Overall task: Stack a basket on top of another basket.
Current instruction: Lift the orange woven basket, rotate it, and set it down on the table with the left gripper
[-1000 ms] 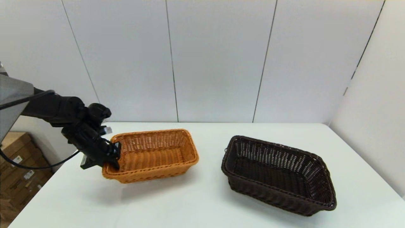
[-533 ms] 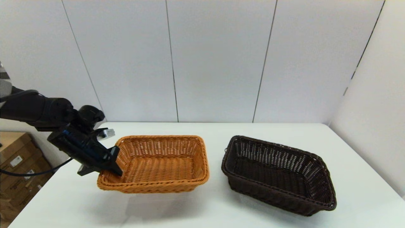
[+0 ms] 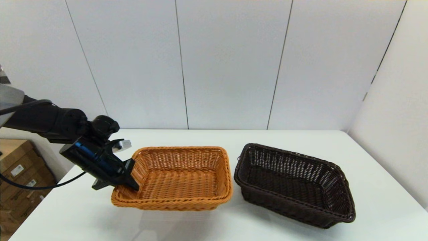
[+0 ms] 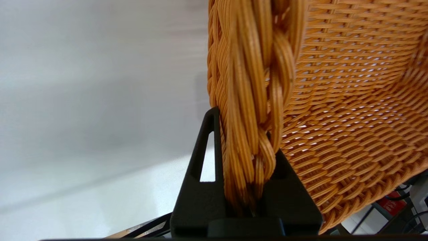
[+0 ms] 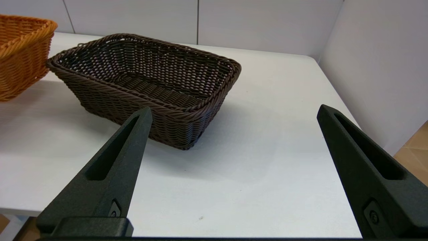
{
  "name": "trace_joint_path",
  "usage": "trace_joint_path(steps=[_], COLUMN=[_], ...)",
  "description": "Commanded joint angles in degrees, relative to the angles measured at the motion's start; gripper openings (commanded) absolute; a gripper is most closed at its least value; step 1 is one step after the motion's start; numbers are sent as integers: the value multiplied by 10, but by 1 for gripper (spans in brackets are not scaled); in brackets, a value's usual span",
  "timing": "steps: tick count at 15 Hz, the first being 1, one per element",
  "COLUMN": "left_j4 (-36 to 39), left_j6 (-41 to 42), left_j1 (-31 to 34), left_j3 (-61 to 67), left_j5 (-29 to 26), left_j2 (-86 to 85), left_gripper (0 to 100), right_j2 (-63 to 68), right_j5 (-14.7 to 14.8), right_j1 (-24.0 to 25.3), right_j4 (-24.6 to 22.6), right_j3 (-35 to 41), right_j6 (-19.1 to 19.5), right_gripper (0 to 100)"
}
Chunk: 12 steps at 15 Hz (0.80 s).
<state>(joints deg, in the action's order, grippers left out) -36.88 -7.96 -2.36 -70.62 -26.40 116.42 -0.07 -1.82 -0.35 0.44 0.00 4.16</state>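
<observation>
My left gripper (image 3: 131,183) is shut on the braided rim of the orange-tan basket (image 3: 180,179) at its left end. It holds the basket just above the white table (image 3: 214,224), roughly level. In the left wrist view the rim (image 4: 254,83) runs between the fingers of that gripper (image 4: 244,134). The dark brown basket (image 3: 294,184) rests on the table to the right, its left rim almost touching the orange one's right end. My right gripper (image 5: 234,109) stands open and holds nothing near the table's front right edge, facing the dark basket (image 5: 143,73); the orange basket (image 5: 20,50) shows beyond it.
Grey wall panels close off the back of the table, and a side wall (image 3: 394,117) runs along its right edge. Cardboard boxes (image 3: 16,174) stand on the floor beyond the left edge. Bare tabletop lies in front of both baskets.
My left gripper has carried the orange basket to the right, from well apart to right beside the dark basket. The orange basket has also swung round. The dark basket has not moved.
</observation>
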Motion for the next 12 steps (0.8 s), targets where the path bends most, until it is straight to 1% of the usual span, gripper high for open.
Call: trace_joint_path(steps=[1,7,12], left_j4=[5,7,22], left_j6=[0,-1,-3], left_j1=[-4,-5,-36], left_j3=[0,0,-1], left_j5=[-1,-1,3], left_j2=[25,49,50], left_gripper=[0,0,0], right_j2=[1,1,1], right_j5=[0,0,0], right_j1=[0,0,0], right_j4=[0,0,0], right_j3=[0,0,0], right_j6=[1,1,1], right_gripper=[100,100,100])
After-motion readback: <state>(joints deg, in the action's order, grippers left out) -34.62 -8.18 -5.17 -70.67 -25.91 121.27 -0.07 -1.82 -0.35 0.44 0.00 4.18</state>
